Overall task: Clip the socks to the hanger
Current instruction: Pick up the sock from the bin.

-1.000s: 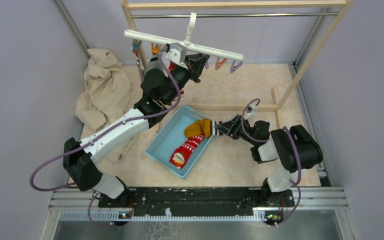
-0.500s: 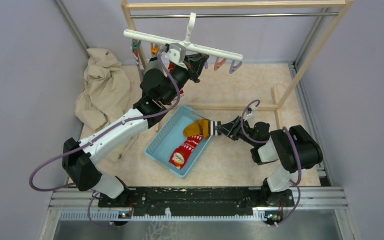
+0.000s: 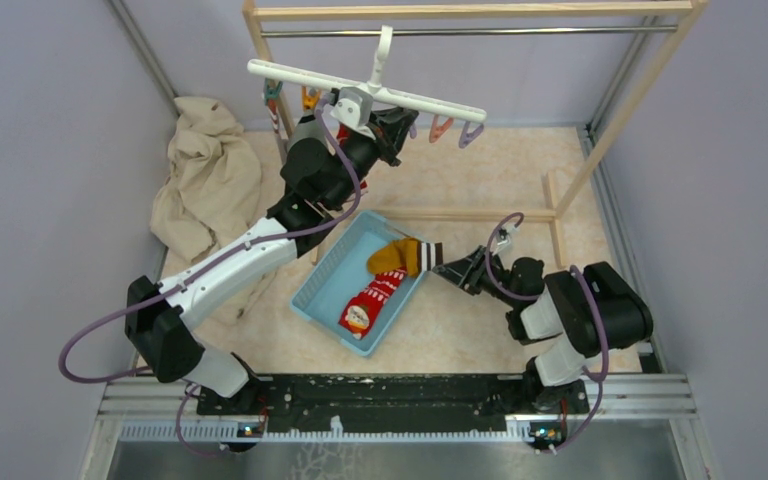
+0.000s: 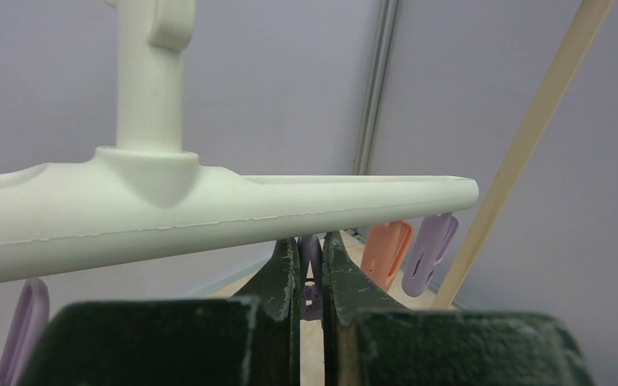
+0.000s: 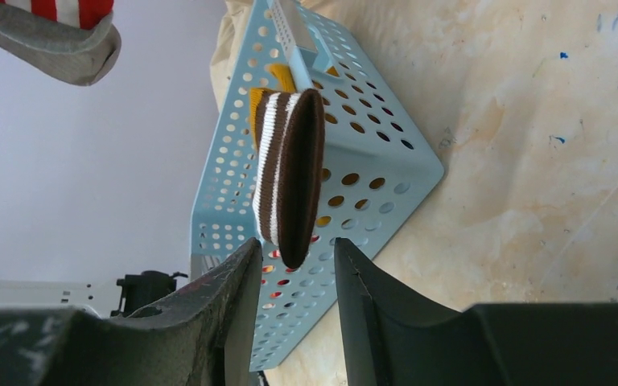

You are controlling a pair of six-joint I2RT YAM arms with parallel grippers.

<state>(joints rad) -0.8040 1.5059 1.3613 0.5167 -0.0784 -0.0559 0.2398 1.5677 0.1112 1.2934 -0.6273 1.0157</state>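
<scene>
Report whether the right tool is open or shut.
Open: fingers of the right tool stand apart, and the mustard sock lies free ahead of them.

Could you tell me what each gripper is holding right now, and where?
Left fingers pinch a purple peg under the hanger bar; right gripper holds nothing.

Left arm (image 3: 230, 262) stretched forward and up, wrist raised high at far side. Left gripper (image 4: 310, 245): fingers nearly together, thin slit only. Right arm (image 3: 575, 320) folded low, elbow bent. Right gripper (image 5: 296, 253) pointing left, fingers parted.
</scene>
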